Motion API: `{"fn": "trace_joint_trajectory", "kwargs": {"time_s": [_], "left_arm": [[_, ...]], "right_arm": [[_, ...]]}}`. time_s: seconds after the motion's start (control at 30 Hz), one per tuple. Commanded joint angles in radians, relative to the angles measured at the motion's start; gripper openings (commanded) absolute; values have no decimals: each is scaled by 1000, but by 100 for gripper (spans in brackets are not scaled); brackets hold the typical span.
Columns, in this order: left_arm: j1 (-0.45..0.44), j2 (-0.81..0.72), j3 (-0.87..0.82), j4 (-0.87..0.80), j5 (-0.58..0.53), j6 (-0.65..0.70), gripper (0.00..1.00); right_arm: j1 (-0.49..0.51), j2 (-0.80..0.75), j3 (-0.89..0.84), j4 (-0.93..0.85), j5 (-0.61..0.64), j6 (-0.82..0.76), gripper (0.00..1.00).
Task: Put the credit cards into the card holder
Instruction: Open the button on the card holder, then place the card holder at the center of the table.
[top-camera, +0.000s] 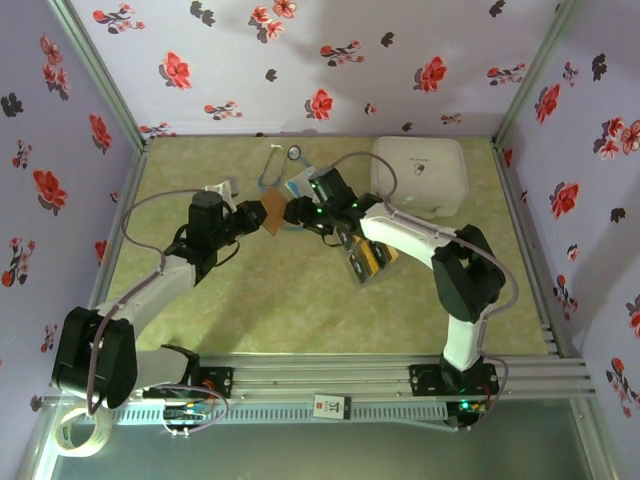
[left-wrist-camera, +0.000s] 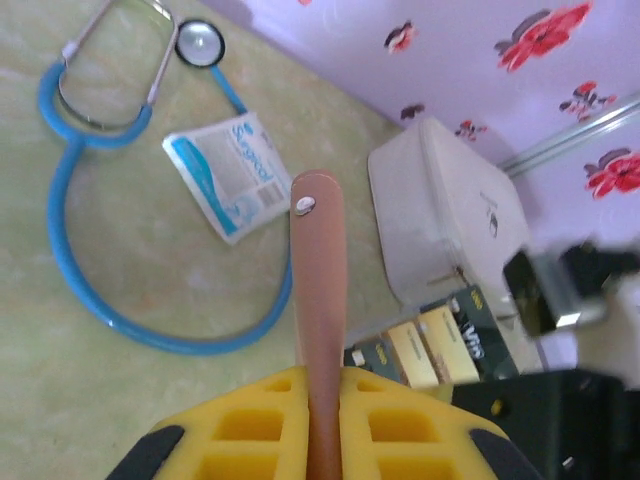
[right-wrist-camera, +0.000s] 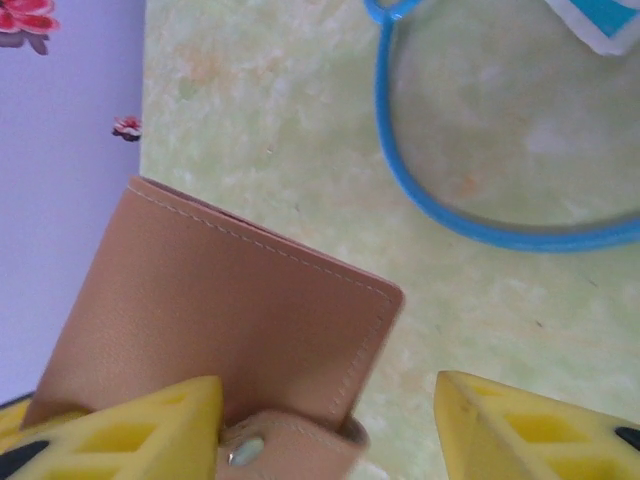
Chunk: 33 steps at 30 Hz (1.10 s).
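Lilac walls with red flowers close off three sides of a pale green tabletop. Both arms meet over its far half, about midway between the left and right edges.

My left hand (left-wrist-camera: 320, 405) is clamped hard on the card holder (left-wrist-camera: 318, 290), which stands edge-on between the yellow fingers (left-wrist-camera: 240, 420) with its snap stud at the tip. It looks lifted off the tabletop rather than resting on it. From the right wrist I see the tan leather face (right-wrist-camera: 230, 310) lying against one finger. The other finger (right-wrist-camera: 530, 425) stands well apart from it, so my right hand (right-wrist-camera: 330, 425) is open and grips nothing. From above, the two hands (top-camera: 252, 216) (top-camera: 302, 213) sit almost nose to nose with the holder (top-camera: 272, 213) between them.

The credit cards (top-camera: 366, 258) lie in a short row nearer the middle of the tabletop, towards the right edge and partly under my right forearm. The left wrist view shows them (left-wrist-camera: 430, 345) just in front of the white case (left-wrist-camera: 450, 220).

My worries from here:
- If the right hand closes on the strap or only one flap, a pull could twist the holder out of the left grip. I cannot see whether the holder is open.
- The hands are close enough to knock fingers.
- The right forearm could sweep the cards as it swings.
- A dropped holder would land among the stethoscope tubing (left-wrist-camera: 100, 250) and the blue-and-white packet (left-wrist-camera: 230, 175), which would make it awkward to pick up again.
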Motion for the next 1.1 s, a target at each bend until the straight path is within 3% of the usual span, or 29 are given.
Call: {"fn": "trace_joint_trajectory", "kwargs": {"time_s": [0.0, 0.33, 0.53, 0.8, 0.97, 1.07], "left_arm": [[6, -21, 19, 69, -29, 28, 4], [6, -27, 12, 63, -31, 30, 4], [6, -26, 11, 62, -32, 24, 4], [4, -27, 6, 71, -33, 14, 3], [2, -27, 6, 72, -35, 10, 4], [2, -28, -8, 81, -35, -2, 3]], "right_arm": [[-41, -73, -71, -65, 51, -20, 55], [-52, -144, -100, 101, -49, 51, 57], [-41, -118, -98, 241, -112, 131, 57], [-17, -50, -79, 291, -126, 172, 55], [-1, 2, -84, 330, -136, 193, 48], [0, 21, -93, 354, -138, 198, 33]]}}
